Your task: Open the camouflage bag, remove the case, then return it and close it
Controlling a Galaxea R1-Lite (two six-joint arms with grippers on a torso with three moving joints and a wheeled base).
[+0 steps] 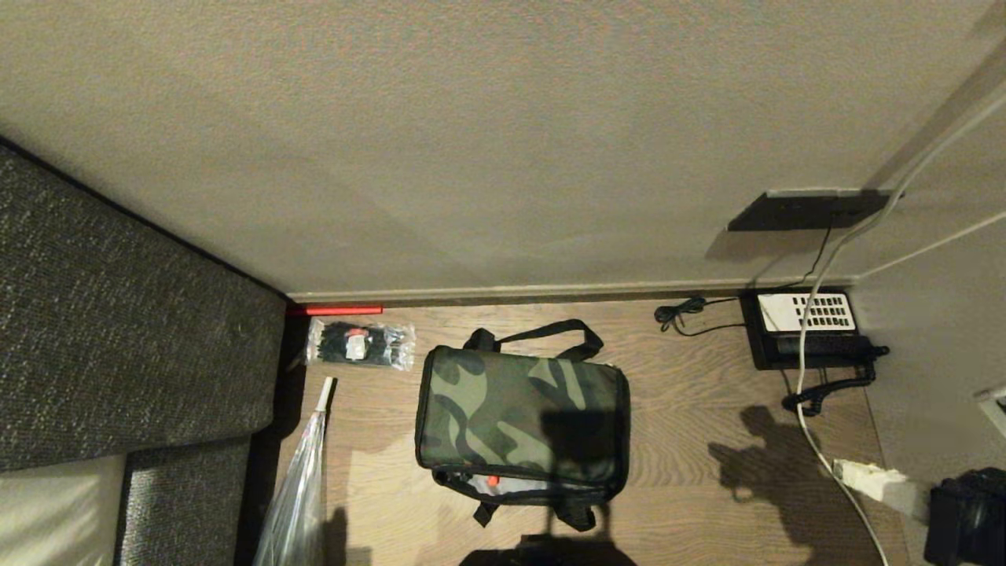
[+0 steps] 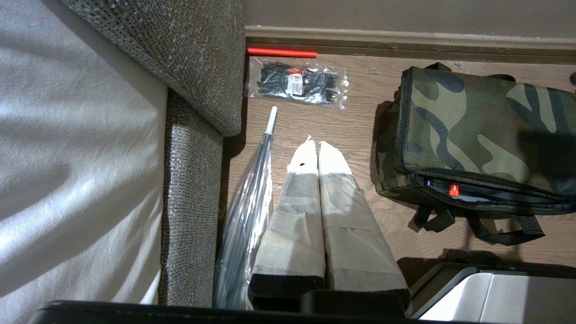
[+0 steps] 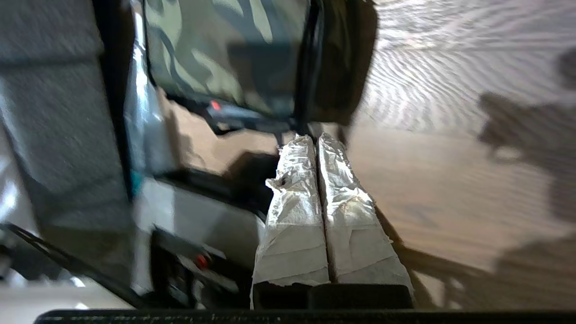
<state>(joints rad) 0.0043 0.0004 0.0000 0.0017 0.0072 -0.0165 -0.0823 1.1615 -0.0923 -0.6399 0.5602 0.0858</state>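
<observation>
Pincer of our right arm (image 3: 317,139) is pressed together on nothing, its taped fingers hanging above the wooden floor (image 1: 707,409) just off the near right corner of the camouflage bag (image 1: 523,417). Our left pincer (image 2: 317,146) is likewise pressed together, parked over the floor beside a folded clear umbrella (image 2: 245,211). In the head view the bag sits at centre, its boxy fabric lid slightly ajar at 6 o'clock, a small red latch (image 1: 493,480) showing in the gap. A packet of cable ties (image 1: 359,344) lies at 10 o'clock, a black telephone (image 1: 809,338) at 2 o'clock by the beige wall (image 1: 471,141), and a coarse grey sofa (image 1: 118,330) at 9 o'clock.
</observation>
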